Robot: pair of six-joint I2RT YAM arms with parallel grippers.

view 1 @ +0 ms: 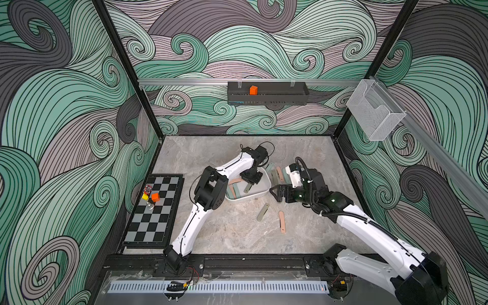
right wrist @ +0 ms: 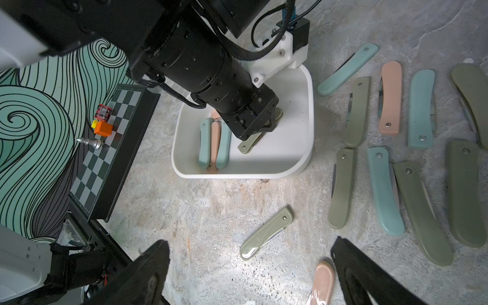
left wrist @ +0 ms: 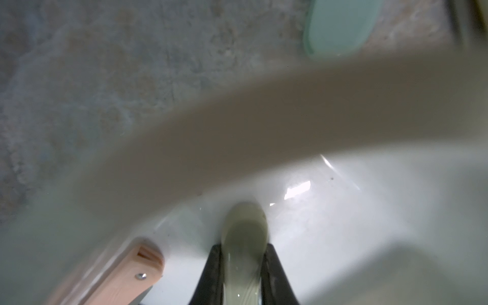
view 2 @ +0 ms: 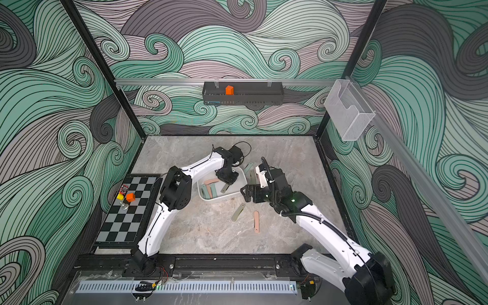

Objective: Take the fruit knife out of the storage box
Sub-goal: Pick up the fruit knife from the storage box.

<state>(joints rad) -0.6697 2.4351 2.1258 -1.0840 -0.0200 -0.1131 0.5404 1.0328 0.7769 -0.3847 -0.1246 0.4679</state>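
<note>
**Four views, one storage box**

Both top views look steeply down from high up and well back, taking in the whole cell with the storage box point(view 1: 250, 198) point(view 2: 224, 197) near mid-frame. The left wrist view sits very close inside the storage box point(left wrist: 264, 118), facing its curved wall. The right wrist view looks down from just beside the storage box point(right wrist: 237, 174). It shares the box and the chessboard point(right wrist: 100, 169) with both top views.

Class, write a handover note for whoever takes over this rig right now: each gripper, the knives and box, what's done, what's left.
Left gripper: shut on an olive knife, inside the storage box.
Right gripper: open, empty, beside the box.
Done: many knives already lie on the table.
Left: lift the olive knife out; three side-by-side knives and a partly hidden pink one sit inside.
</note>
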